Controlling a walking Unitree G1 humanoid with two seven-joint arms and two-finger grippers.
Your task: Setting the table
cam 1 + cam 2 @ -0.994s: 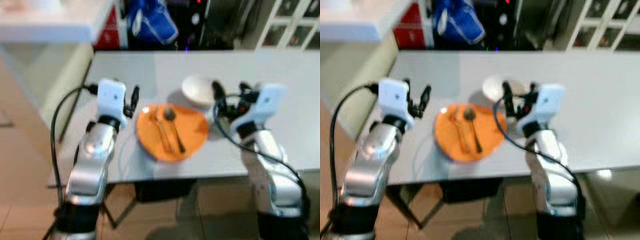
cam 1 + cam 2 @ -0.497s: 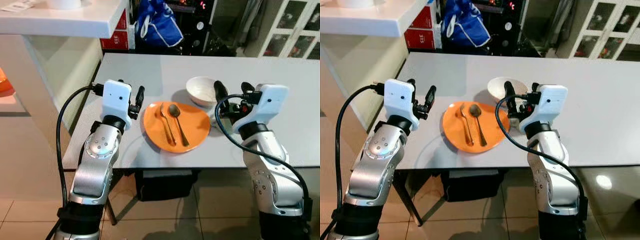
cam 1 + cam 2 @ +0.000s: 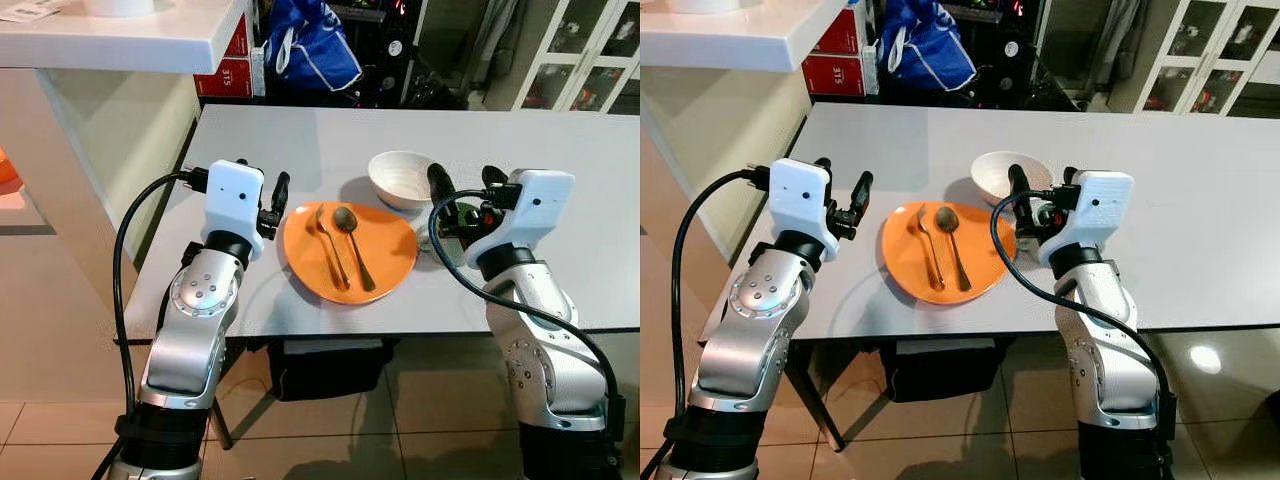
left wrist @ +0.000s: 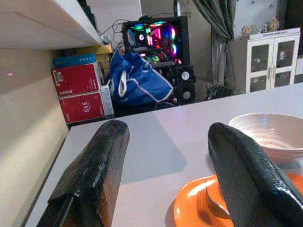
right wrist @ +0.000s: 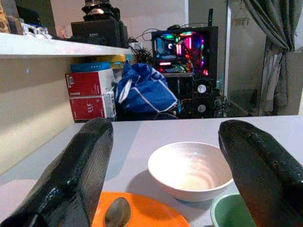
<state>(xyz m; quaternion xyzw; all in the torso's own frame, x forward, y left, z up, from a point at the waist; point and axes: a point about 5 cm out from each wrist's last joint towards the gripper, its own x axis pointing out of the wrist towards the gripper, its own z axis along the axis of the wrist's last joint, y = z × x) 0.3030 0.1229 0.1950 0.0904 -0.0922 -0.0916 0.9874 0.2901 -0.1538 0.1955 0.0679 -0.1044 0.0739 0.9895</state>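
An orange plate (image 3: 385, 270) lies near the front edge of the grey table (image 3: 300, 140), with a fork (image 3: 328, 243) and a spoon (image 3: 350, 240) side by side on it. Behind it stands a white bowl (image 3: 402, 180). A green cup (image 3: 455, 225) sits right of the plate, partly hidden by my right gripper (image 3: 463, 185). That gripper hovers open and empty above the cup, just right of the bowl (image 5: 189, 170). My left gripper (image 3: 845, 190) is held open and empty over the table just left of the plate (image 4: 194, 213).
A white counter (image 3: 130, 40) rises at the left, close to the table's corner. Beyond the table's far edge are a blue bag (image 3: 315, 45), red boxes (image 3: 235, 70) and a lit computer (image 4: 156, 38). A white glass-door cabinet (image 3: 590, 50) stands at the back right.
The picture has gone from blurred to sharp and shifted slightly with the camera. Both arms hold the same pose and the dishes lie where they were.
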